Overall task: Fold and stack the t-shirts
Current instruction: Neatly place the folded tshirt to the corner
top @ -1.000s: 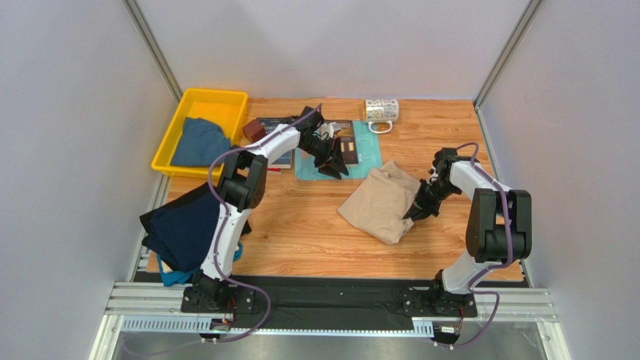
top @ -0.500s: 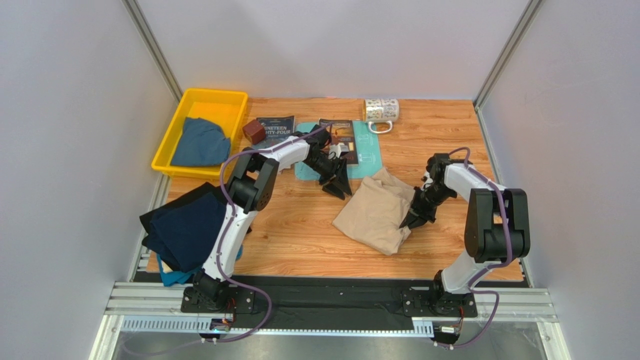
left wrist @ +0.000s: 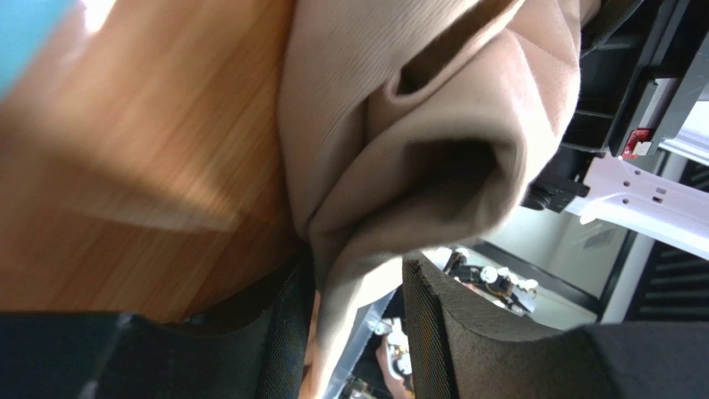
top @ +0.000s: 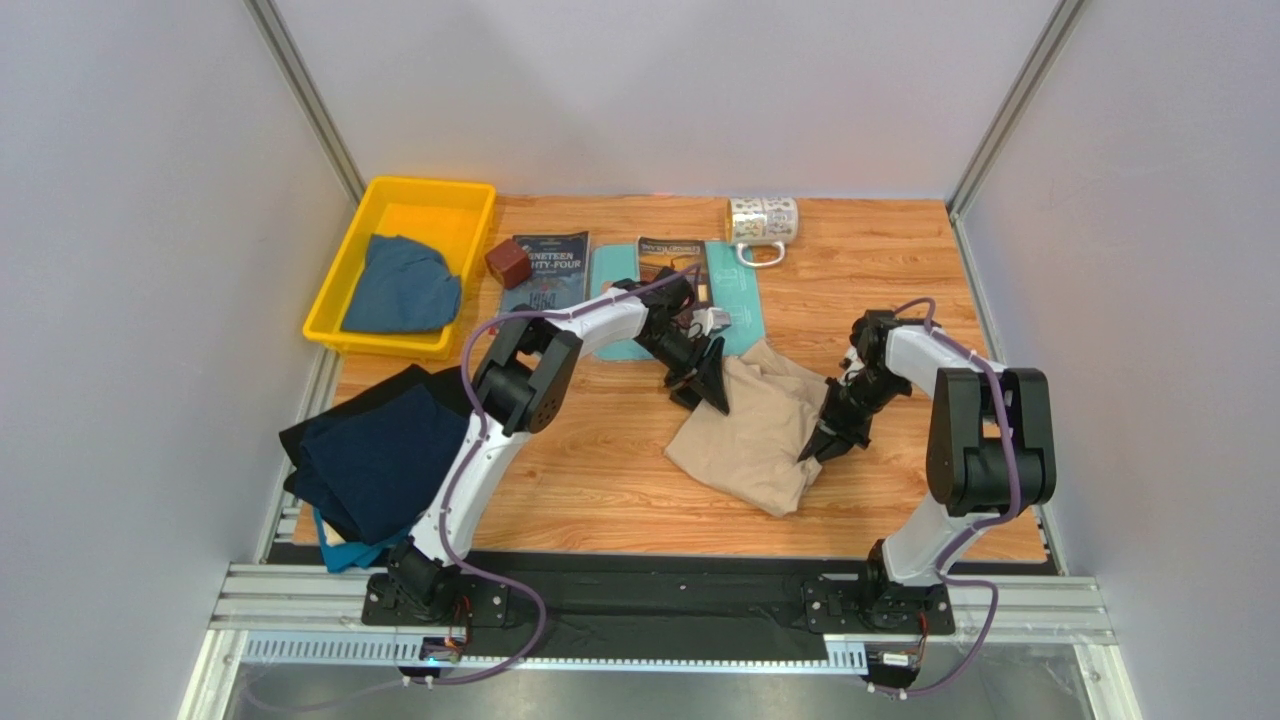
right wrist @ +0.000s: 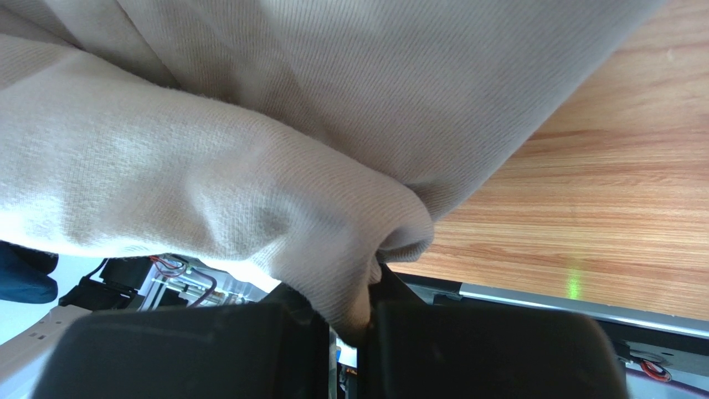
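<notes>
Left gripper (top: 715, 395) has reached the shirt's (top: 756, 435) 10 o'clock edge, jaws apart astride it, while right gripper (top: 824, 443) clamps its 3 o'clock edge, so folding can likely start.

left gripper (top: 717, 398): arm extended, jaws parted | right gripper (top: 821, 446): arm folded, clamped (on beige t-shirt (top: 751, 435))

A robotics lab test cell: plain grey panel walls (top: 661, 90) on metal posts (top: 308, 98) enclose a wood-grain table (top: 601, 480) on three sides, and an aluminium rail (top: 661, 600) at the table's near edge carries two robot arms (top: 496, 405).
</notes>
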